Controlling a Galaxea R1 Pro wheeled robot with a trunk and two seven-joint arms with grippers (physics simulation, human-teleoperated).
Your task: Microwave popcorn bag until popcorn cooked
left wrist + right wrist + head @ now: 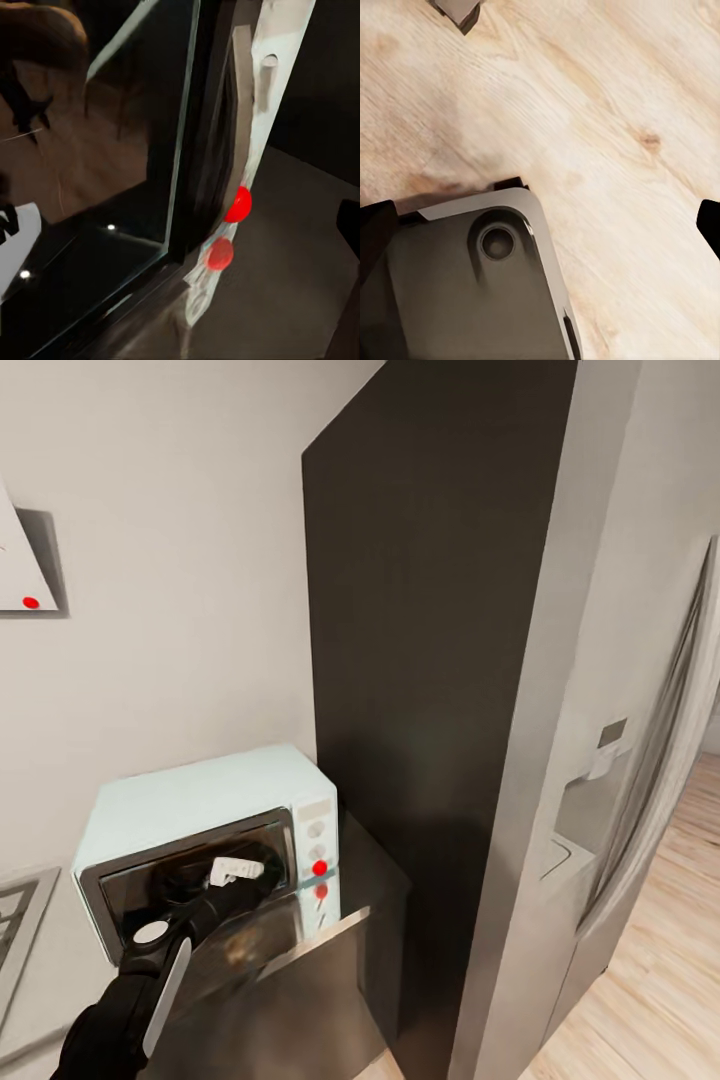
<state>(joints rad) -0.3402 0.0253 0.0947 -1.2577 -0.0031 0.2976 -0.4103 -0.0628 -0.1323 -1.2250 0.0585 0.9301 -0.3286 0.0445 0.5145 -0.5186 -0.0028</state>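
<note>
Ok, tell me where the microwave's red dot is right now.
In the head view the red dot sits low on the mint-blue microwave's side panel, right of its dark glass door and below the round knobs, near the tall dark cabinet.

1. Microwave [200, 810]: one, pale mint-blue.
2. Knobs [316, 830] on its side panel: two.
3. Red dot [320, 868] on that panel: one.
4. Countertop [370, 860]: one.
5. Refrigerator [620, 780]: one.
6. Tall dark panel [420, 660]: one.
7. Arm [160, 970]: one.

The left arm [150, 980] is glossy black, with a round white cap and a silver-grey side panel.
</note>
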